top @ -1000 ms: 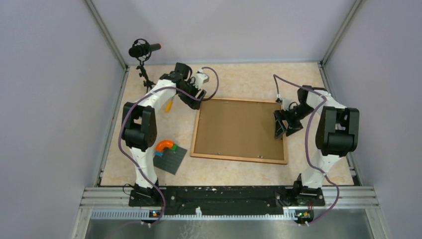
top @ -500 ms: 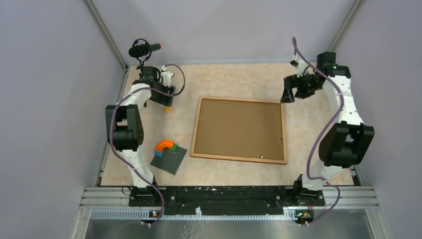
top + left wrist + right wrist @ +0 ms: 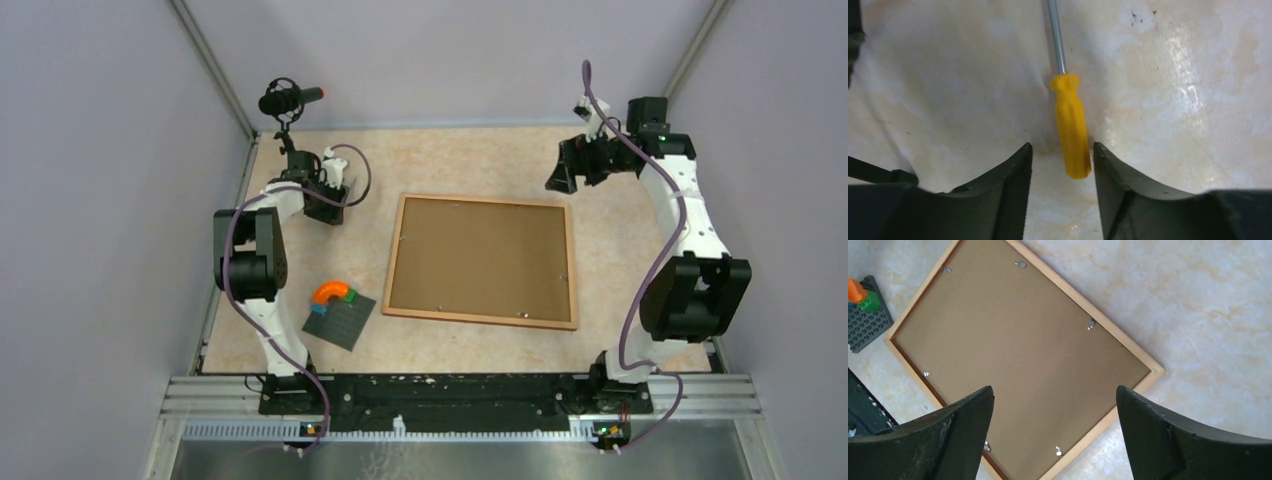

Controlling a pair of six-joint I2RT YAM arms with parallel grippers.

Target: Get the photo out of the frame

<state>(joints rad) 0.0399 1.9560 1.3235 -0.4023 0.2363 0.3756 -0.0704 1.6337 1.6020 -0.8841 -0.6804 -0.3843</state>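
Observation:
The frame (image 3: 480, 260) lies face down in the middle of the table, its brown fibreboard back and small clips up; it also shows in the right wrist view (image 3: 1018, 355). The photo is hidden under the back board. My left gripper (image 3: 325, 207) is left of the frame, low over the table. In the left wrist view it (image 3: 1062, 150) is open, with the end of a yellow-handled screwdriver (image 3: 1070, 127) between its fingertips, close to the right finger. My right gripper (image 3: 558, 177) is raised above the frame's far right corner, open and empty (image 3: 1054, 392).
A grey studded baseplate (image 3: 341, 321) with an orange arch (image 3: 331, 292) lies near the frame's near left corner. A microphone on a stand (image 3: 289, 99) stands at the far left corner. Grey walls enclose the table on three sides.
Both arms left the frame's edges. The left gripper swung out left and down over the screwdriver. The right gripper rose and moved to the far right corner.

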